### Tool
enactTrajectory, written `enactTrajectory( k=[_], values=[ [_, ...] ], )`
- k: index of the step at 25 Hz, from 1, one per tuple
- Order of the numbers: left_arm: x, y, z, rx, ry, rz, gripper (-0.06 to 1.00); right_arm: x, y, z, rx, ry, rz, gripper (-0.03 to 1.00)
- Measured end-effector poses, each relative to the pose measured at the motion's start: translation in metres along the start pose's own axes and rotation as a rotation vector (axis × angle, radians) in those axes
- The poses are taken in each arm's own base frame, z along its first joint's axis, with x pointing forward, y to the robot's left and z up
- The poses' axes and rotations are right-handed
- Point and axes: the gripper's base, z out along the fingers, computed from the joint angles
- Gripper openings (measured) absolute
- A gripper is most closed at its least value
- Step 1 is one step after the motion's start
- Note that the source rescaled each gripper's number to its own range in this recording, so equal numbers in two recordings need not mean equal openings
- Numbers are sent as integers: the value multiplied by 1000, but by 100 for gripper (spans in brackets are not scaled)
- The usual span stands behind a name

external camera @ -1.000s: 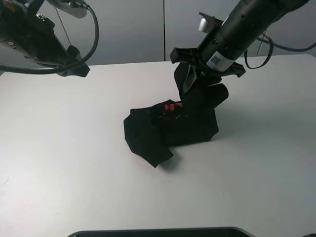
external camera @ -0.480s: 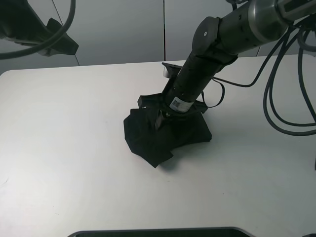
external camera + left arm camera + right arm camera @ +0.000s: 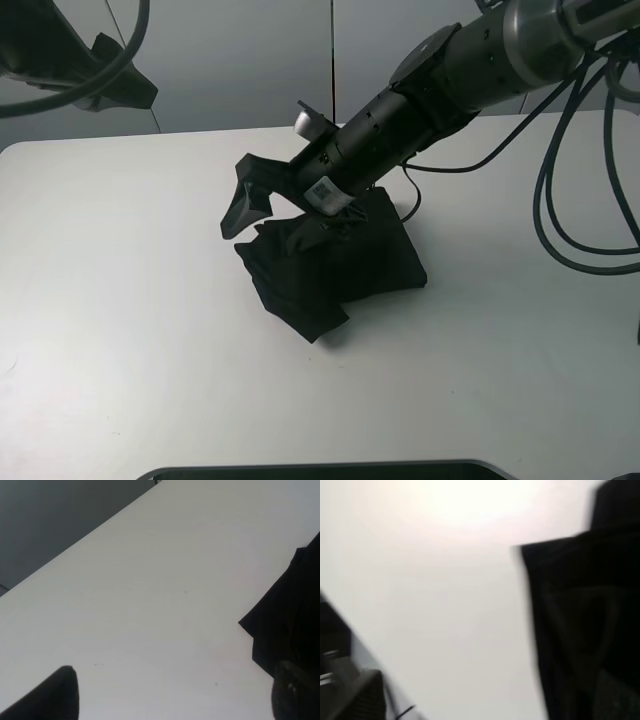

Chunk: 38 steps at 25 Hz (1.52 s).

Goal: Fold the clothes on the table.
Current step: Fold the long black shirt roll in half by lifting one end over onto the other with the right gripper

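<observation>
Exterior high view first: the black T-shirt [image 3: 335,270] sits near the middle of the white table [image 3: 120,300], bunched into a compact, lumpy bundle with one pointed flap sticking out toward the lower left of the pile. No print or label shows; only plain black cloth faces up. The right gripper [image 3: 268,208] reaches across from the upper right and hangs right at the bundle's left edge, one jaw up and clear of the cloth, the other low against it, spread apart with nothing pinched between them. The right wrist view, blurred, shows the shirt's [image 3: 580,625] dark edge beside bare table [image 3: 430,600], which agrees. The left gripper [image 3: 100,75] is parked high in the upper left corner, well apart from the shirt; its wrist view shows two dark fingertips [image 3: 50,695] wide apart over bare table [image 3: 150,590], with a corner of the shirt [image 3: 285,625] at the frame's right.

By my reading, the folding is not well along: the shirt lies crumpled, with no neat folds yet. The edges are uneven, so flattening and folding remain.
</observation>
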Motion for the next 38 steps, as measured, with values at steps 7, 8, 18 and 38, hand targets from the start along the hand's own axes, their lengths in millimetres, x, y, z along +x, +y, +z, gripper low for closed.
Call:
enactTrajectory(
  k=[7, 8, 18, 38],
  values=[
    [0, 0, -1, 0, -2, 0, 99, -5, 20, -3, -201, -74, -173, 93],
    [0, 0, -1, -1, -4, 0, 99, -6, 21, -5, -191, -87, -197, 93],
    [-1, -1, -23, -9, -37, 3, 99, -9, -33, -49, 251, 3, -101, 93],
    [-1, -2, -37, -15, -61, 5, 99, 53, 34, 58, -85, 159, -149, 93]
  ],
)
